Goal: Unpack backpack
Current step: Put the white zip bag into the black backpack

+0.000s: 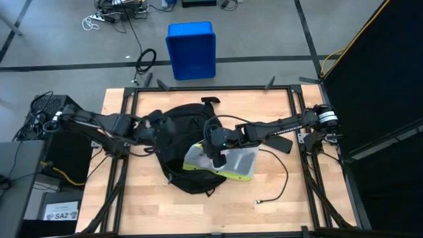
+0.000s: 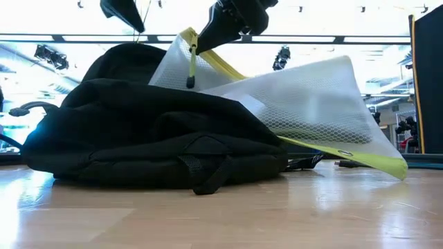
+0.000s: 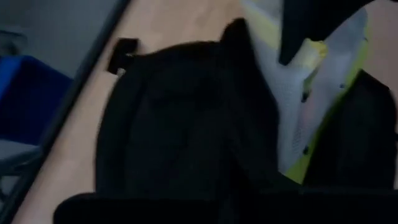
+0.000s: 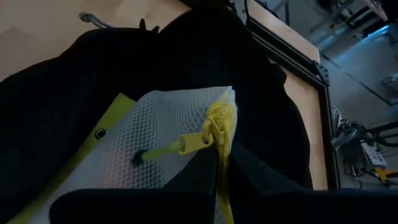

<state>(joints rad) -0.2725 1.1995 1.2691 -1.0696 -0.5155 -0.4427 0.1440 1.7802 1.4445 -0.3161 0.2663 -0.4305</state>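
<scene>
Right gripper [image 2: 196, 43]: fingers were clamped on the corner of the mesh pouch [image 1: 231, 162], right at its yellow-green zipper edge, zipper pull [image 4: 180, 147] dangling just below the pinch. In the low view that corner was lifted clear above the backpack [image 1: 185, 135] while the far end of the pouch sloped down toward the table [image 1: 145, 205]. From above I saw the pouch lying across the bag's right side, partly on the wood, so I judged it most of the way out, though I couldn't tell whether its tail end was caught in the opening.

Left gripper [image 1: 157, 129]: fingers closed, moving in the air above the backpack's left side. I couldn't confirm from the wrist view that it was pinching fabric; my read was that it was moving free above the bag while the right arm held still.

Backpack itself lay flat in the middle of the table, slumped, handle toward the far edge. Blue bin [image 1: 192, 49] sat on the floor beyond the far edge of the table, nothing visible in it from my angle. Loose black cable [image 1: 274, 192] on the table near the right arm, not touching the pouch.

Progress, as I judged it: first item nearly extracted, not yet set down. Left to do: free the pouch, place it, then check the bag for more; I couldn't see inside.
</scene>
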